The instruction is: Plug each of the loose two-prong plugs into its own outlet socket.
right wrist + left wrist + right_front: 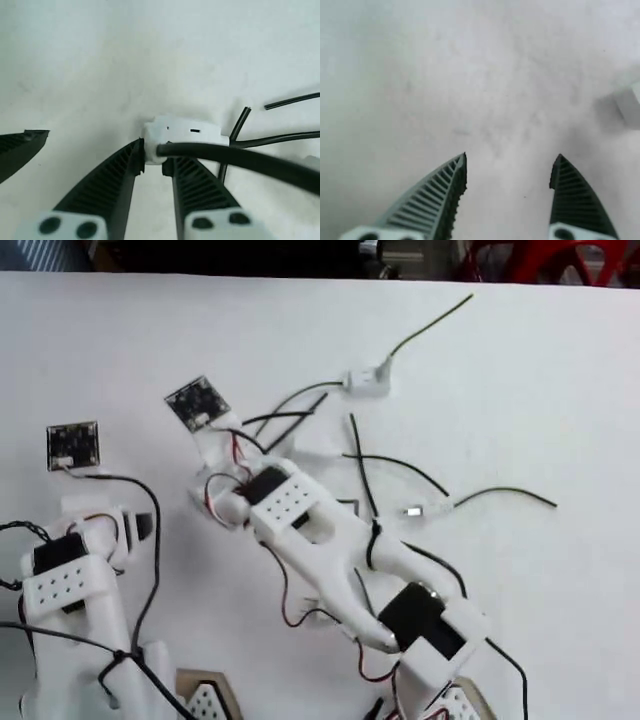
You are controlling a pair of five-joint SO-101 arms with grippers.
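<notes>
your right fingers (125, 175) pinch a white plug at one end of an outlet socket (185, 135). the socket's long axis lies crosswise to them, and the plug's black cord (250, 160) trails off sideways across one finger. which way the prongs face is hidden. your left fingers (445, 190) are spread over bare tabletop (470, 75), holding nothing, so the right arm has this one. farther out, a far plug (365, 380) sits in its outlet socket and what looks like a smaller plug (413, 511) lies loose, well apart.
</notes>
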